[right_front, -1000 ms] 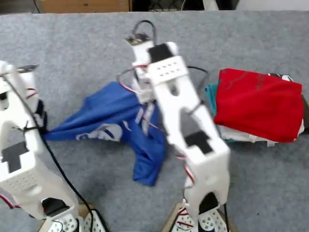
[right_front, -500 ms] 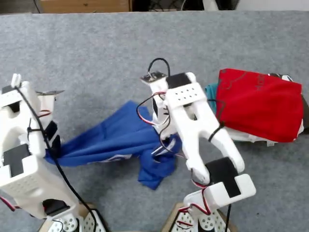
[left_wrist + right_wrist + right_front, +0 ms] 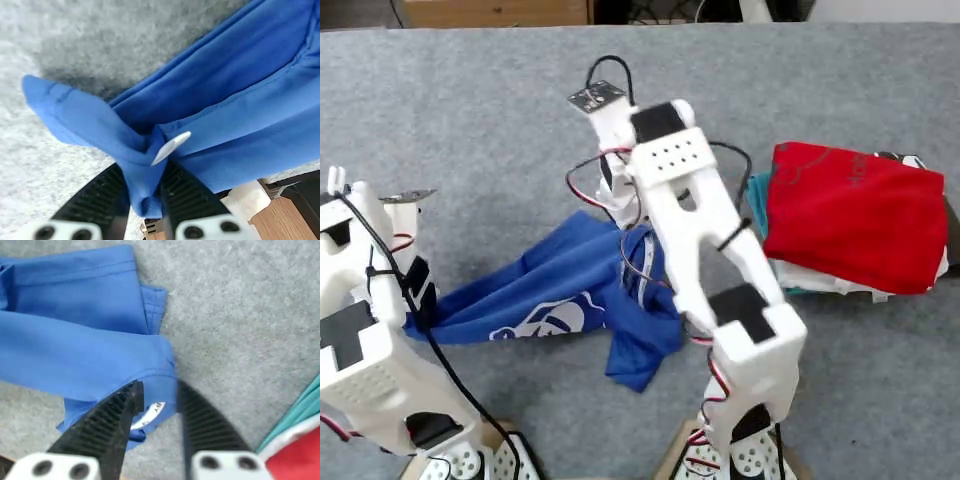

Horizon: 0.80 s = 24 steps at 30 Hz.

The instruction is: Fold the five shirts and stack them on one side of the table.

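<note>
The left claw (image 3: 150,165) is pressed together on a bunched corner of the blue shirt (image 3: 555,290), at the shirt's end farthest from the stack. The right claw (image 3: 157,390) hovers over the shirt's labelled edge, its jaws a little apart with nothing between them. The shirt lies crumpled between the two, one flap trailing on the grey table (image 3: 470,100). The right arm (image 3: 705,230) crosses over the shirt and hides part of it. Past that arm, apart from the shirt, sits the stack (image 3: 855,215), red on top with teal and white beneath.
</note>
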### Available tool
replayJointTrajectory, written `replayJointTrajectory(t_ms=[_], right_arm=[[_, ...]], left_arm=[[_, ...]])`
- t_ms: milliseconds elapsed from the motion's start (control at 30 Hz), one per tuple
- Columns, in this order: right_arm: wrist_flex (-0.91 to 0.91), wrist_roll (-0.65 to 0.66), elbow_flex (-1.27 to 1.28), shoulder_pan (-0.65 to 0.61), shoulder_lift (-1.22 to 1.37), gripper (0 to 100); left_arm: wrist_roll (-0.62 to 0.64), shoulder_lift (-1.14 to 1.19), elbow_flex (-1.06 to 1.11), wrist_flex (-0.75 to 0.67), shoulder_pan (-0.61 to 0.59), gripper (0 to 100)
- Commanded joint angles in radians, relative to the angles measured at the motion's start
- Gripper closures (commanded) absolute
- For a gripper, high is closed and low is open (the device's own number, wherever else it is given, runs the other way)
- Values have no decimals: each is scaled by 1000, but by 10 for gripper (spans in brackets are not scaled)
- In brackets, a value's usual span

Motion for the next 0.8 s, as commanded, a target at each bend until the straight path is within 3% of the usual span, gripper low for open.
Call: replayJointTrajectory(t_ms=[0, 167, 367, 533, 767], right_arm=[[32, 84, -147, 54, -30, 812], [31, 115, -163, 2, -97, 811], [-94, 115, -206, -112, 127, 806], [-103, 143, -464, -118, 340, 806], [-66, 15, -791, -152, 610, 805]], left_arm=[[-18, -38, 10, -23, -42, 971], [-97, -38, 10, -44, -114, 971], [-107, -37, 22, -100, -111, 971], [-106, -37, 85, -190, -111, 971], [-48, -38, 105, -249, -120, 971]])
